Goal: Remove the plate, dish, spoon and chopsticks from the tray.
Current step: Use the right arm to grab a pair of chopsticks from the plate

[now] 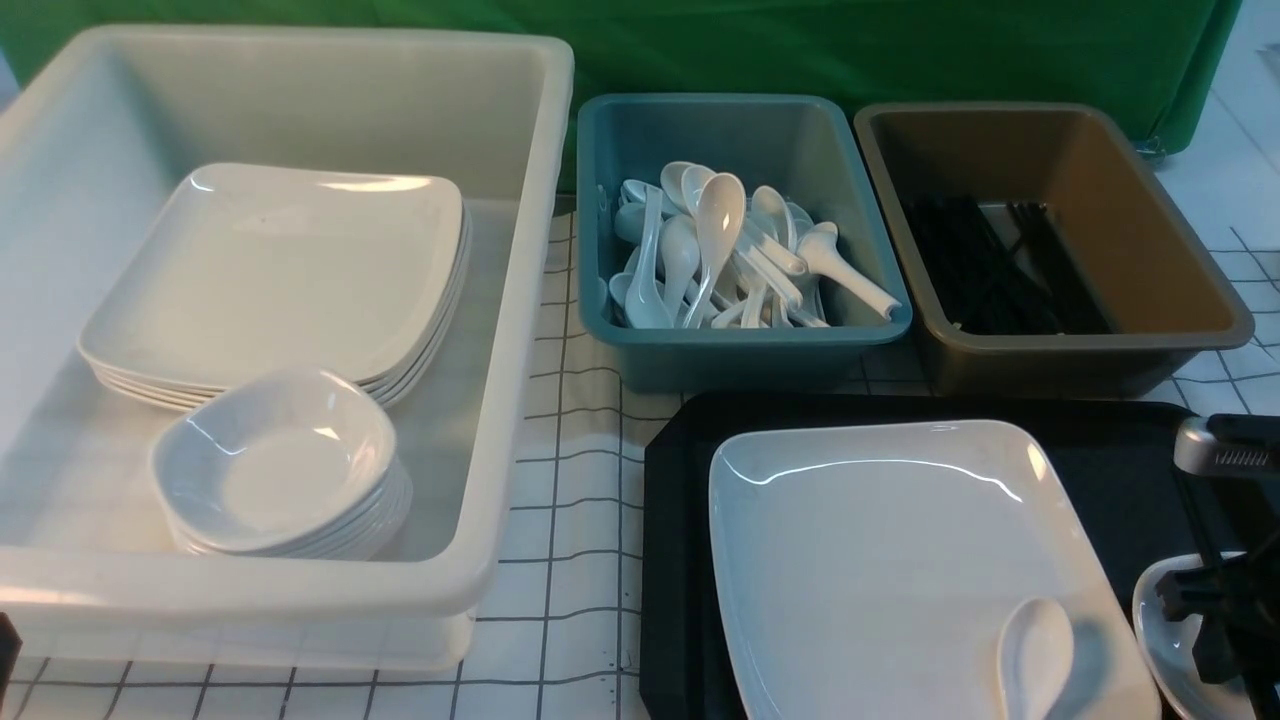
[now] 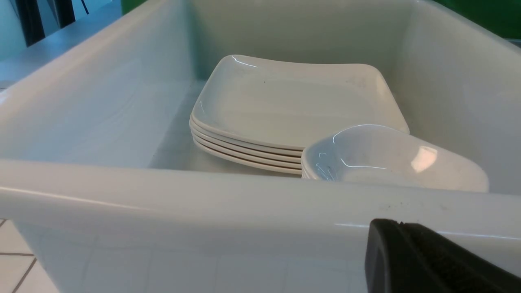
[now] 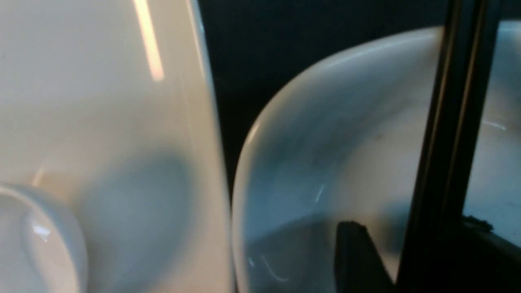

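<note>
Right gripper (image 1: 1220, 600) straddles the chopsticks (image 3: 447, 122) on the dish (image 3: 325, 142) — grip unclear — so a loose pinch could drop them; left gripper (image 2: 427, 260) is closed.

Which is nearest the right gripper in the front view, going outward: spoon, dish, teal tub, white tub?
1. dish, directly beneath the right gripper.
2. spoon, on the plate to its left.
3. teal tub, behind and left.
4. white tub, far left.

No readable text, label, brand, number or sign in any view. Only plain, unmarked surfaces on the tray (image 1: 672, 560), on the plate (image 1: 880, 540) upon the tray, on the white tub (image 1: 300, 100) left of the tray, and on the teal tub (image 1: 740, 355) and brown tub (image 1: 1080, 365) behind the tray.
</note>
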Tool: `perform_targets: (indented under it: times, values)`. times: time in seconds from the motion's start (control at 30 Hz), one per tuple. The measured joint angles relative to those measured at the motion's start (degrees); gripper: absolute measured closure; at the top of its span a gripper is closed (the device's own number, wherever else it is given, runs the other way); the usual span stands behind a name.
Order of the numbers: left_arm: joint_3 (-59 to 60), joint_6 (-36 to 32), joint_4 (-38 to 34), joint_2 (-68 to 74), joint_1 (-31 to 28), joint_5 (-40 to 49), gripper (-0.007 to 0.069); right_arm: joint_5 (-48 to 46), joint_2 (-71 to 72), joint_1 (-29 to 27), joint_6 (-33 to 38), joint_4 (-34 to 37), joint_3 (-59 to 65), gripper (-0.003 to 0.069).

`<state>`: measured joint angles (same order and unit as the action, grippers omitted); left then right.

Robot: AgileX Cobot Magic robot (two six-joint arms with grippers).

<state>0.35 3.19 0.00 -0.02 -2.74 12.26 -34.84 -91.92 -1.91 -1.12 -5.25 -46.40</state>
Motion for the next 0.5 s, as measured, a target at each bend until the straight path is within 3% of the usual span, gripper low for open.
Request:
perform_targets:
  times: [0.07,0.13,0.5]
  values:
    - [0.0,0.0,0.0,0.0,0.0,0.0,0.0603,-0.1,0.0,0.0,0.0,0.0,-0.1,0.0474]
    - [0.0,0.0,0.0,0.0,0.0,0.0,0.0603,-1.1,0.2,0.0,0.0,0.0,-0.6,0.0503]
    - [0.0,-0.1,0.0,0.0,0.0,0.0,0.0603,-17.0,10.2,0.0,0.4,1.6,-12.3,0.0496]
